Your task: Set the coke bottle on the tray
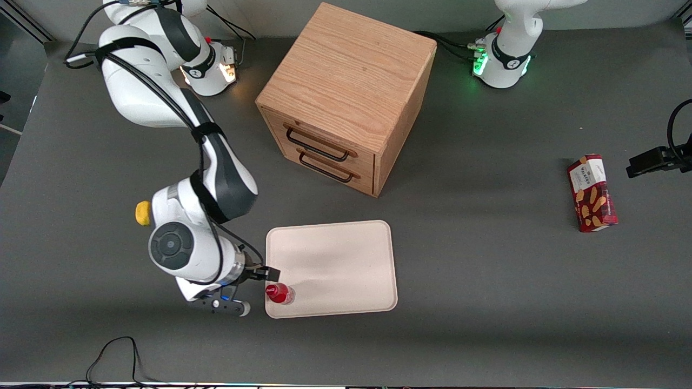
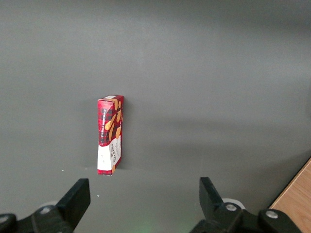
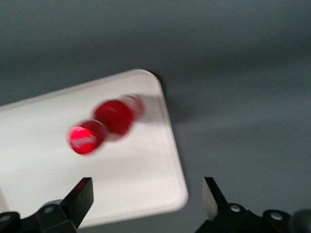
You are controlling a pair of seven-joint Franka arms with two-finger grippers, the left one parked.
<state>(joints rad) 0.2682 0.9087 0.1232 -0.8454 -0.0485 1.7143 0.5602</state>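
Grey table (image 1: 486,281) carries the cream tray (image 1: 340,265), and we see the coke bottle (image 1: 280,293) standing on the tray's corner nearest the front camera, toward the working arm's end. Our tool (image 3: 146,196) hangs released just beside that corner, its fingers (image 3: 80,199) spread and touching nothing.

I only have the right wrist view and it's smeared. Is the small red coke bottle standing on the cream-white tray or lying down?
Observer: In the front view the small red coke bottle appears upright, cap up, on the cream-white tray, near its corner closest to the front camera at the working arm's end.
Operator: Where's my gripper?
Observer: The gripper is open and holding nothing, beside the bottle, about at the tray's edge.
Operator: Anything nearby to avoid?
Observer: A wooden two-drawer cabinet stands farther from the front camera than the tray, and a red snack box lies toward the parked arm's end.
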